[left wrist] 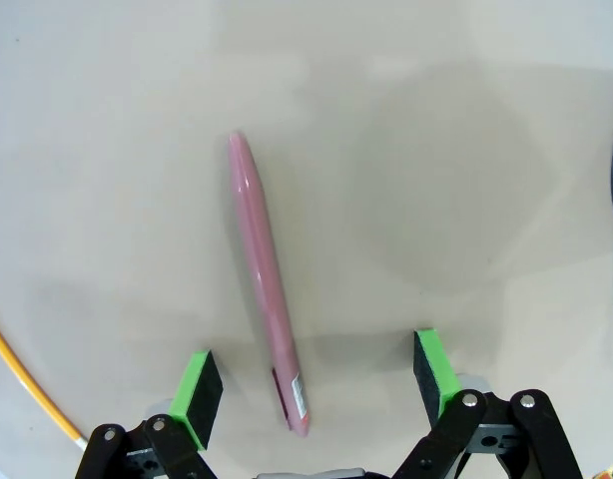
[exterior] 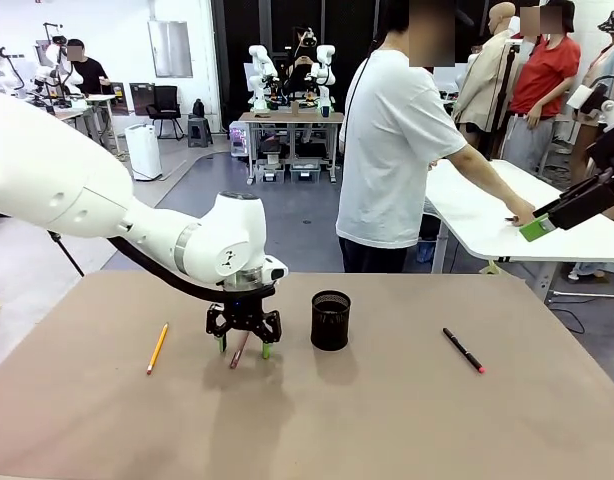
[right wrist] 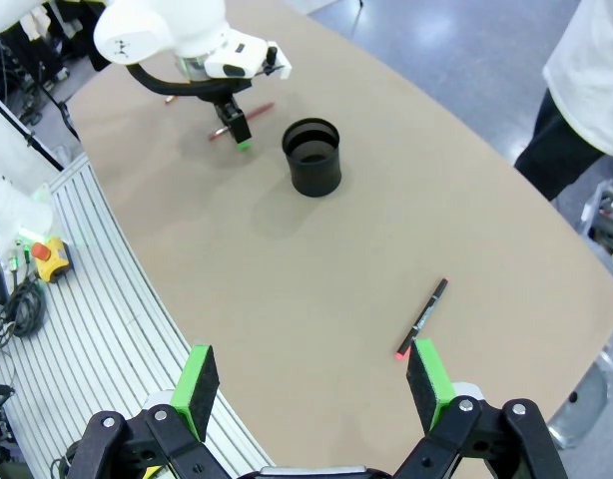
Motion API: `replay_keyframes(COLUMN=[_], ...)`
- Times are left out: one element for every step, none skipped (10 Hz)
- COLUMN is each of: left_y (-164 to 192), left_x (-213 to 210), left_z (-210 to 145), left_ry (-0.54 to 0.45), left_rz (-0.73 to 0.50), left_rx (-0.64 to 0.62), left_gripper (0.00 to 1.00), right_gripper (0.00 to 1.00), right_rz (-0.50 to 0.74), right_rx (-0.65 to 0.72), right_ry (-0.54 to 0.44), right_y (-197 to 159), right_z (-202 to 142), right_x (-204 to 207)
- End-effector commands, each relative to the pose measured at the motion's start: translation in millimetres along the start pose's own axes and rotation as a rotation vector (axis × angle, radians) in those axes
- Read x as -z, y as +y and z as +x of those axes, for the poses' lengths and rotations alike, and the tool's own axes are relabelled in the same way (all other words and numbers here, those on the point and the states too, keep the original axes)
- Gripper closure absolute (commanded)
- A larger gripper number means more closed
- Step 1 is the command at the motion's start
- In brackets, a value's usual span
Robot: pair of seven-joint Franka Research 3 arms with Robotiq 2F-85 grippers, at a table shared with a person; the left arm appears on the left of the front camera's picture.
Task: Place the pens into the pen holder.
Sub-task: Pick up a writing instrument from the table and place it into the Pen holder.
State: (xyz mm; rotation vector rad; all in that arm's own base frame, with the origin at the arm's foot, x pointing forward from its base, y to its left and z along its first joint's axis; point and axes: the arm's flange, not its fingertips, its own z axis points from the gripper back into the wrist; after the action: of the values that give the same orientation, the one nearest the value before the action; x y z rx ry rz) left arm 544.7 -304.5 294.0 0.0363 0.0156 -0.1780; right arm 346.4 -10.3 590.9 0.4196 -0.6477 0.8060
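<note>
The brown tabletop (exterior: 387,430) carries all 4 task things in a loose row across its middle. The left gripper (exterior: 244,340) points straight down, low over the reddish-brown pen (exterior: 239,351). Seen from the left wrist, the left gripper (left wrist: 314,379) has its jaws spread wide. The 2 green pads (left wrist: 199,384) stand one on each side of the pen (left wrist: 262,269), and neither touches it. The pen lies flat with its tapered end pointing away from the gripper and its clip end between the pads.

On the robot's left, apart from that pen, the yellow-orange pencil-like stick (exterior: 158,348) lies flat, and its line also crosses the wrist picture's lower corner (left wrist: 27,384). To the robot's right of the gripper stands the small black wire-mesh cylinder pen holder (exterior: 330,320), upright, between the reddish-brown pen and the black pen with a pink-red tip (exterior: 464,351), which lies well apart on the right.

The right gripper (exterior: 542,222) hangs high off the table's right side. Its wrist view shows the jaws (right wrist: 311,384) released and holding nothing, with the black pen (right wrist: 422,319) and the holder (right wrist: 312,157) far below.

Beyond the far edge stands a person in a white T-shirt (exterior: 387,150), one hand (exterior: 519,212) on a neighbouring white table (exterior: 477,215).
</note>
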Motion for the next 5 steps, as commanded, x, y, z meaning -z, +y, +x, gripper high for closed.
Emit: replay_keyframes(left_y=[-6.8, -8.2, -8.9, -5.9, -3.0], left_x=[0.9, -0.8, 0.0, -2.9, -6.3], left_z=[9.8, 7.7, 11.8, 12.0, 12.6], left_ry=[0.003, 0.002, -0.012, -0.018, -0.024], left_rz=[0.049, 0.06, 0.057, 0.057, 0.041], left_rx=[-0.043, -0.041, -0.032, -0.023, -0.022], left_gripper=[0.0, 0.0, 0.0, 0.0, 0.0], right_gripper=[0.0, 0.0, 0.0, 0.0, 0.0], right_rz=[0.016, 0.016, 0.016, 0.016, 0.016], right_rx=[-0.007, -0.007, -0.007, -0.007, -0.007], right_ry=[-0.021, -0.021, -0.021, -0.021, -0.021], right_y=[-0.9, -0.9, -0.9, -0.9, -0.9], right_z=[1.4, 1.4, 1.4, 1.4, 1.4], right_x=[0.3, 0.3, 0.3, 0.3, 0.3])
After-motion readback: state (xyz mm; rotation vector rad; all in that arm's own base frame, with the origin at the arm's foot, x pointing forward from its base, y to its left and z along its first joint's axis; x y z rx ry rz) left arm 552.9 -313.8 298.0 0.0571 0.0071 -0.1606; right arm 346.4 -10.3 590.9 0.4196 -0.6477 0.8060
